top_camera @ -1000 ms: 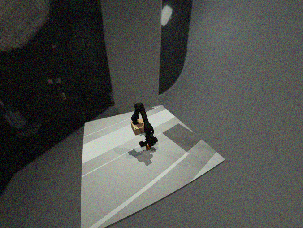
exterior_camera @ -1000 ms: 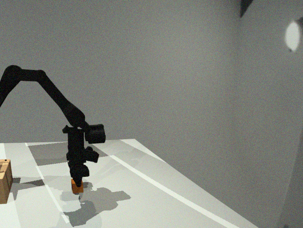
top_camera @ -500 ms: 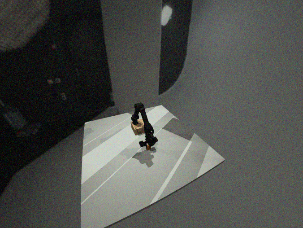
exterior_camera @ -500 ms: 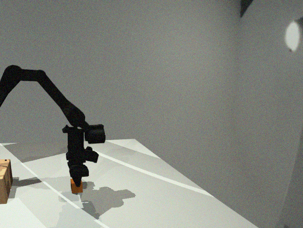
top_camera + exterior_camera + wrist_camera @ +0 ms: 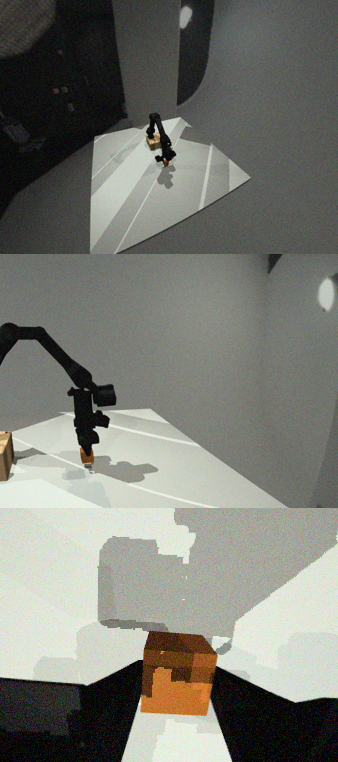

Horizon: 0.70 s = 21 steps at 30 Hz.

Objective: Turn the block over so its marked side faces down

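Note:
The block (image 5: 165, 163) (image 5: 87, 459) (image 5: 175, 700) is a small orange cube with darker brown patches. My gripper (image 5: 87, 454) (image 5: 176, 669) points down and is shut on the block, one finger on each side of it in the wrist view. The block is upright and a little above the table (image 5: 180, 196) (image 5: 191, 472), with a thin dark shadow apart from its bottom edge in the exterior view. I cannot tell which side carries the mark. The finger sides and the underside are hidden.
A light wooden box (image 5: 155, 146) (image 5: 5, 461) stands by the arm's base, behind the gripper in the top view and at the left edge in the exterior view. The arm's shadows and bright stripes cross the table.

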{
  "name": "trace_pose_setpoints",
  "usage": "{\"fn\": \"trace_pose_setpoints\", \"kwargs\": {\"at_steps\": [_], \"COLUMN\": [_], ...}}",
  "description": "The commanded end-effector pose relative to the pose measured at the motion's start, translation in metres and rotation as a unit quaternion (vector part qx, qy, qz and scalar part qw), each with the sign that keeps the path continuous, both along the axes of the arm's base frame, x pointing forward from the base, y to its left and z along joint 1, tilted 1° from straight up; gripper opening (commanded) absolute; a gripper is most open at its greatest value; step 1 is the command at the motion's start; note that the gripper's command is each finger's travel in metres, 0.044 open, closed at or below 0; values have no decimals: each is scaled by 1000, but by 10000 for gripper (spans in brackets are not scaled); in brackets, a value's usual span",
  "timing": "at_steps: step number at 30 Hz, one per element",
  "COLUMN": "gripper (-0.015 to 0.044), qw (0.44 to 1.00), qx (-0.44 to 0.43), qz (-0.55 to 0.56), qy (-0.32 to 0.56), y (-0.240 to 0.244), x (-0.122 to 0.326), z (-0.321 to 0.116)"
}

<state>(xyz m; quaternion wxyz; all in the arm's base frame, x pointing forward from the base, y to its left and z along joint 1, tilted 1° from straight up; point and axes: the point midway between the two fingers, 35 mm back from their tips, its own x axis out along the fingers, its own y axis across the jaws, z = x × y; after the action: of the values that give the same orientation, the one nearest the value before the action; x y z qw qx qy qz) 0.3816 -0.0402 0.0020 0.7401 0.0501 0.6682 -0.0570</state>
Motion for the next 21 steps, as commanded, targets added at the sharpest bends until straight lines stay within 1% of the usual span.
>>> {"fn": "trace_pose_setpoints", "kwargs": {"at_steps": [1, 21], "gripper": [0, 0], "qw": [1000, 984], "qx": [-4, -27], "qz": [2, 2], "qy": [-28, -178], "y": [0, 1], "x": [-1, -4], "z": [-2, -7]}}
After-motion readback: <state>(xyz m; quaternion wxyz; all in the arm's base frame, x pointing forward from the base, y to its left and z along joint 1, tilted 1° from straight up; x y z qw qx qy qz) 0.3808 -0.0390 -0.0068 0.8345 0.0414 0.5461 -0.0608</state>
